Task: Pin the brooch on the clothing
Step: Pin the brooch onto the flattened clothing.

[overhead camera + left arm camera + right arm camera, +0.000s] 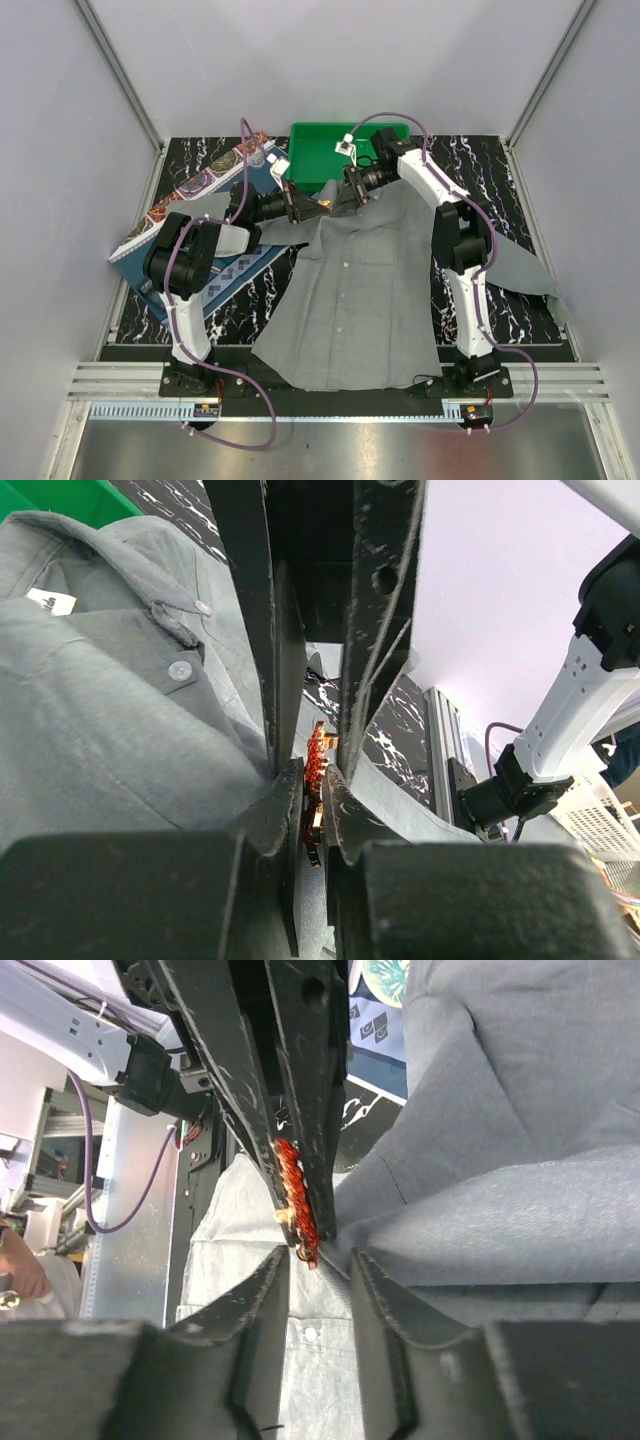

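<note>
- Ornament of glinting red-orange: the brooch [295,1195] is pinched edge-on between the fingers of the left gripper [315,802], which are closed tight on it.
- The right gripper [318,1268] faces the left one tip to tip. Its fingers stand apart and hold nothing, and one end of the brooch sits just at the mouth of their gap.
- Both grippers meet just in front of the green bin [320,150], over the collar end of the grey shirt [350,300].
- A raised fold of the shirt comes up just beside the brooch and one right-gripper finger. I cannot tell whether the brooch touches the cloth.
- From the bin, the shirt spreads toward the arm bases, button row up. Its hem lies near the table's near edge, and one sleeve trails off to the right of the bin.
- A blue patterned placemat [250,262] lies to the left of the bin, partly under the left arm.
- Bare dark marbled table [480,160] shows to the right of the bin and along both sides of the shirt.
- White walls close in behind the bin and on either side of it.
</note>
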